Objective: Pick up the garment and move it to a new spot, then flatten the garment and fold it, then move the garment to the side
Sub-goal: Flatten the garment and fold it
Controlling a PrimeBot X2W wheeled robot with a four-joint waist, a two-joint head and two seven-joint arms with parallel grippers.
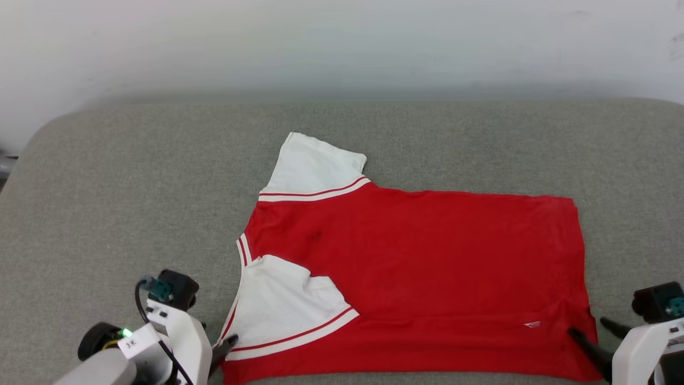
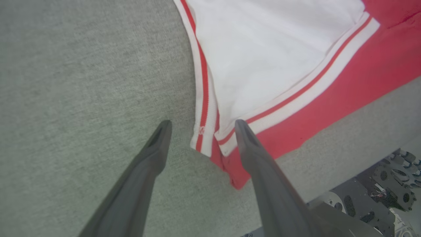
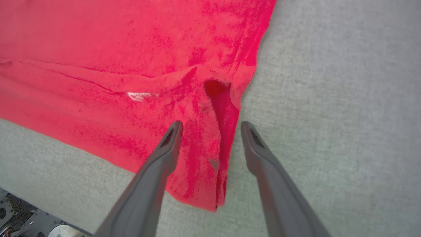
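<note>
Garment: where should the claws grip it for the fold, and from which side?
Probably best to grip the garment at its two near corners: left claw on the sleeve-side corner, right claw on the hem corner. Come in low from the robot's side; both open claws straddle those edges, which lie flat near the cushion front.

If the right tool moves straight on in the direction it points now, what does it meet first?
Probably the garment: its rumpled side edge lies between the open fingers of the right tool, just ahead. Depth is unclear.
</note>
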